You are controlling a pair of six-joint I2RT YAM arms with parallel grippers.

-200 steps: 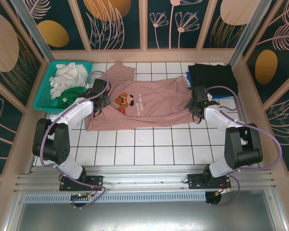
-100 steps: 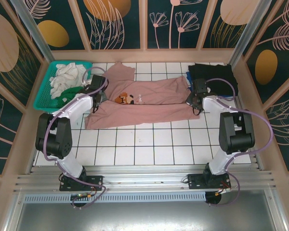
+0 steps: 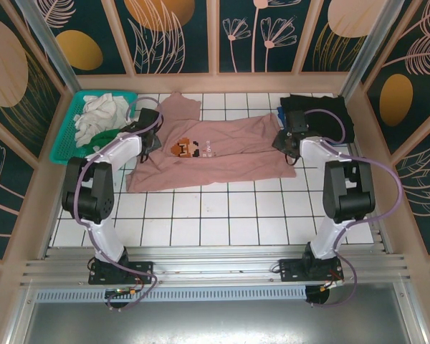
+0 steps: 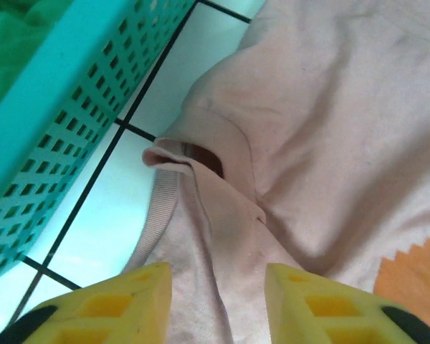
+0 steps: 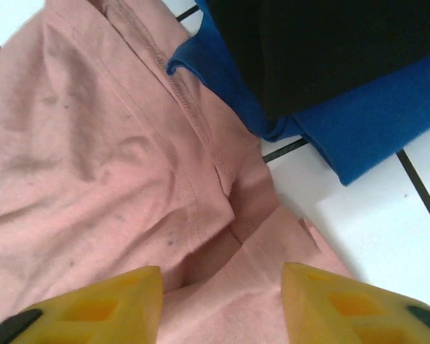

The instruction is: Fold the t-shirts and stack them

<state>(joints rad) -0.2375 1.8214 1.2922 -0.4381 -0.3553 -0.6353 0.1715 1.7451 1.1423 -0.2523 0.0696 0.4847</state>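
Your pink shirt [image 3: 215, 154] lies spread across the far half of the table [image 3: 215, 215], print [image 3: 188, 148] facing up. It sits between the basket [image 3: 64, 143] on the left and the folded black shirt [image 3: 322, 115] on the right.

Your left claw [image 3: 150, 136] hangs over the shirt's left end, just beside the basket. In the left wrist view the left claw [image 4: 216, 272] has its yellow fingers [image 4: 122, 304] spread, with the ribbed collar [image 4: 165, 193] lying loose on the tile below.

Your right claw [image 3: 287, 140] is over the shirt's right end. Seen from the right wrist, it [image 5: 221, 272] is also spread, pinching nothing, above a creased hem. The hem touches the blue shirt [image 5: 358, 136], which lies under the black one.

A white shirt [image 3: 100, 115] and a green shirt [image 3: 104, 137] are heaped in the basket.
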